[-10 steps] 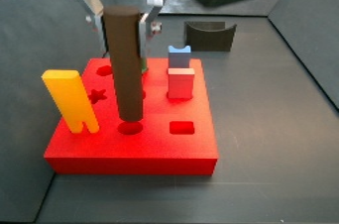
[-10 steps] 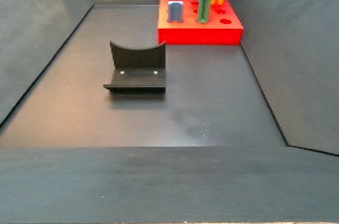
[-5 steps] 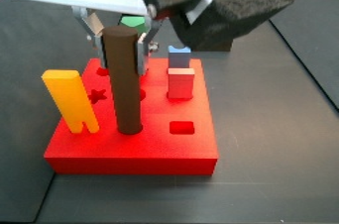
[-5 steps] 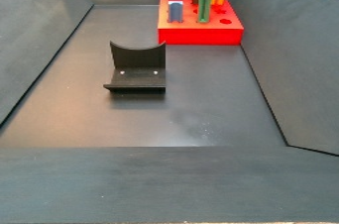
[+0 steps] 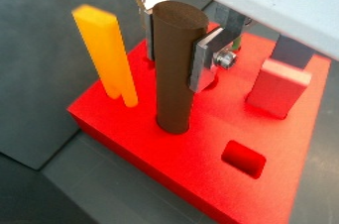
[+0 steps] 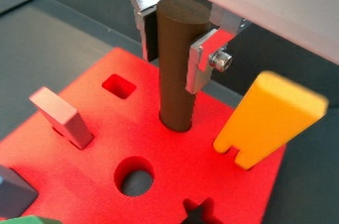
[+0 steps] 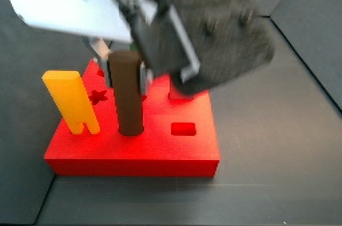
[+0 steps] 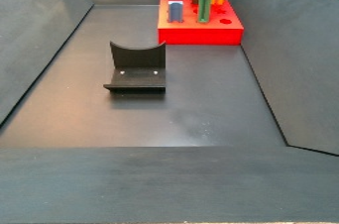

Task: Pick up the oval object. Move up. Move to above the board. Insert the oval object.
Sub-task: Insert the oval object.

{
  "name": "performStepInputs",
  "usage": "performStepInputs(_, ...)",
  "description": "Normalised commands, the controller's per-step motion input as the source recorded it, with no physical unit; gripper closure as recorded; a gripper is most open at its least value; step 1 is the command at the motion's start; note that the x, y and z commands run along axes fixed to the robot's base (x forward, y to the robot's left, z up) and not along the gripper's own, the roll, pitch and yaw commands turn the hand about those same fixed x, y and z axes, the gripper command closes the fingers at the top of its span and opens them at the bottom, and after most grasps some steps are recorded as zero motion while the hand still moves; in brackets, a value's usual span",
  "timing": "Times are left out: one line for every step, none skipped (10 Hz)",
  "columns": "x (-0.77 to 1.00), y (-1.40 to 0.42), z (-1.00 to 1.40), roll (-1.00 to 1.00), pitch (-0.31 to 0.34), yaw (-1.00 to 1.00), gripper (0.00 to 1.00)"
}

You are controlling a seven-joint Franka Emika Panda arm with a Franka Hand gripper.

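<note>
The oval object [image 5: 173, 64] is a tall, dark brown peg with a smooth, rounded top. It stands straight up with its bottom end in a hole in the board [image 5: 146, 154], a thick, flat red block. The gripper [image 6: 172, 30] sits around the top of the peg, one silver finger [image 6: 203, 57] on each side, right by it. They squeeze it. A yellow notched peg [image 5: 106, 55] and a pink block [image 5: 281, 84] stand close by. A small square hole [image 5: 240, 157] shows in the red top.
</note>
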Motion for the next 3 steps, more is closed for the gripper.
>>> performStepInputs(0.00, 0.00, -0.32, 0.00, 0.000, -0.10, 1.00)
performStepInputs(0.00, 0.00, 0.00, 0.00, 0.006, 0.00, 1.00)
performStepInputs(0.00, 0.00, 0.00, 0.00, 0.000, 0.00, 1.00)
